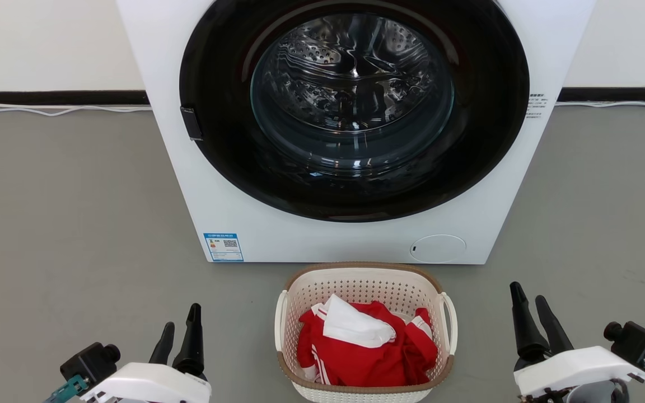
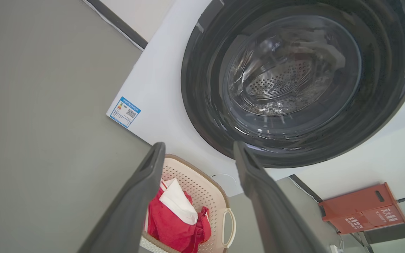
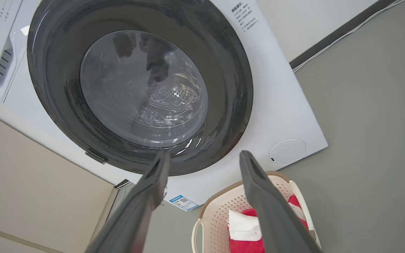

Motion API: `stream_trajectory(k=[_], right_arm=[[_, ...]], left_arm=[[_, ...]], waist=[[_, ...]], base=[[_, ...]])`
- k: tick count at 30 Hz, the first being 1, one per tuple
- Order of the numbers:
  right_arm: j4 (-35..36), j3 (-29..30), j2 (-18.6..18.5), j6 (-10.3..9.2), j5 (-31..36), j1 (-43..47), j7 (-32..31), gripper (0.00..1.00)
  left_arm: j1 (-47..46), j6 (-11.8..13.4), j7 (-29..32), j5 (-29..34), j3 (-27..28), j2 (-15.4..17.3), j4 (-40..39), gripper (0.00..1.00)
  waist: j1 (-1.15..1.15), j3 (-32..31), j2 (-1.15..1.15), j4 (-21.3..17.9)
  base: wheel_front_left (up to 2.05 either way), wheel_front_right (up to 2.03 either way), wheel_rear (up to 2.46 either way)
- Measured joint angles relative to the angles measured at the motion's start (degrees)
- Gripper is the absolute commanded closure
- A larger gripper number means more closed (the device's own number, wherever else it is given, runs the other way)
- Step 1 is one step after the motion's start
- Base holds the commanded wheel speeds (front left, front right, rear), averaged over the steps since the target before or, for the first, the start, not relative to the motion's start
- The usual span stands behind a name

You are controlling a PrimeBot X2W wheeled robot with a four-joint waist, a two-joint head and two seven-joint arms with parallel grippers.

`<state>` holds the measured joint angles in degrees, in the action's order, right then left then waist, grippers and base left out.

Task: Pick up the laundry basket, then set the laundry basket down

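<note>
Flanking laundry basket [image 1: 356,291] on floor [image 1: 76,224] | left tool [image 1: 181,316], right tool [image 1: 527,292]: both parted, empty, one each side | likely so each reaches one of its loop handles [image 1: 450,316]

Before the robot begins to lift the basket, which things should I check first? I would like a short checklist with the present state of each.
1. The left gripper is open and empty: ok.
2. The right gripper is open and empty: ok.
3. The laundry basket stands upright on the floor, between the two grippers: ok.
4. Its white loop handles are free of cloth: ok.
5. The red garment and the white cloth lie inside the rim: ok.
6. There is a gap between the basket and the washing machine: cannot tell.
</note>
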<state>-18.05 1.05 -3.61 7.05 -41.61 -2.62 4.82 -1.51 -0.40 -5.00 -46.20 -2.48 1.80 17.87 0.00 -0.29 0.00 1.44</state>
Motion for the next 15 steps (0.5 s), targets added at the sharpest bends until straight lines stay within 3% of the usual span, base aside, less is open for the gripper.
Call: stream_trajectory(k=[15], right_arm=[[-0.7,-1.3,-0.5,0.01,10.3,-0.2,2.4,0.0]], left_arm=[[0.0,1.3,-2.2,10.4,-1.4,0.1,-0.1,0.0]], waist=[[0.0,0.0,0.0,0.3]], base=[[0.0,0.0,0.0]])
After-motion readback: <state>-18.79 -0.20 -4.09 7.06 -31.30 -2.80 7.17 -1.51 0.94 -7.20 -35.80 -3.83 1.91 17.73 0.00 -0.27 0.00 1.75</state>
